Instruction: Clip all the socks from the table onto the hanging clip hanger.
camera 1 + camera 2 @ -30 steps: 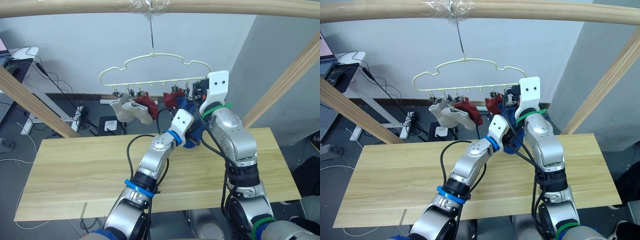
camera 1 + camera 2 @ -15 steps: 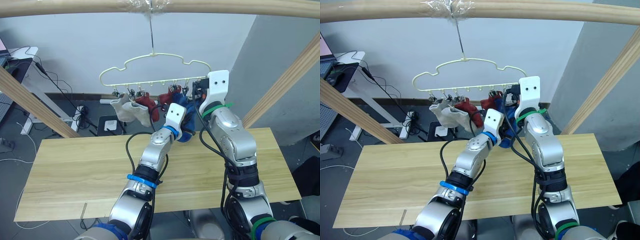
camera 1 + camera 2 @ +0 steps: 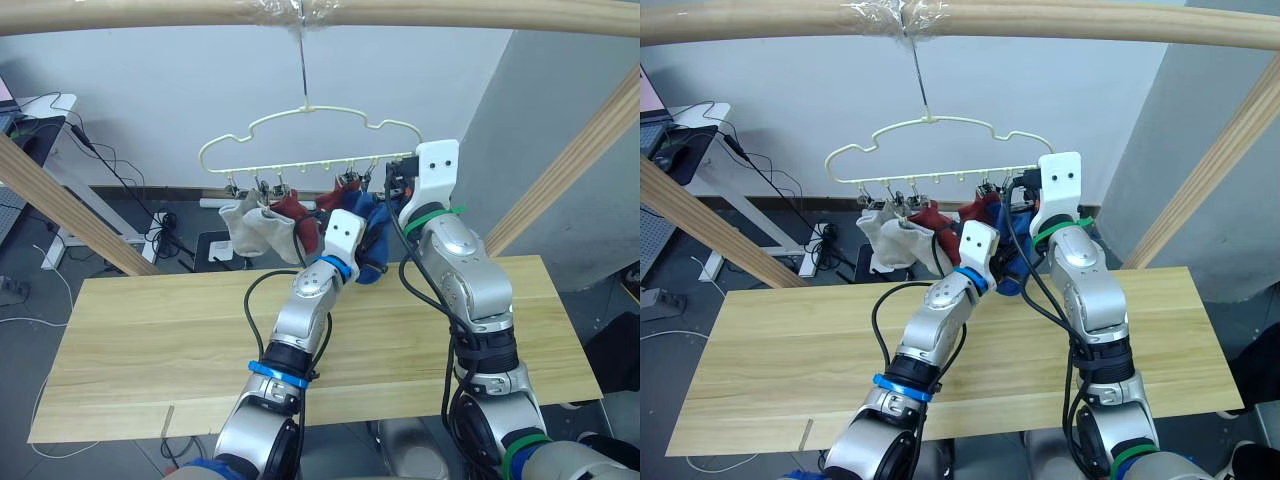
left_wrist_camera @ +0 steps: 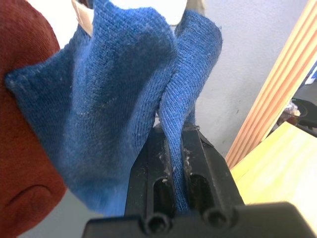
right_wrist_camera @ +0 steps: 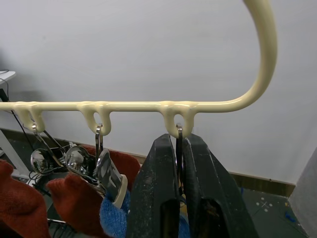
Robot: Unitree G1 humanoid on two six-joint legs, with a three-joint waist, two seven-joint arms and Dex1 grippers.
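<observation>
A blue sock (image 4: 124, 99) is pinched by the left fingers (image 4: 173, 163), while the hanger's (image 5: 148, 105) rightmost clip (image 5: 179, 148) is squeezed by the right fingers (image 5: 163, 163).

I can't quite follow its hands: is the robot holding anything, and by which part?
Left fingers pinch a blue sock by a fold; right fingers squeeze the end clip on the clip hanger.

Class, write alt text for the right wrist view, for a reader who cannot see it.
The right hand is shut on the end clip hanging from the pale-yellow hanger, against a white wall. Beside it, other clips hold a blue sock and red socks.
</observation>
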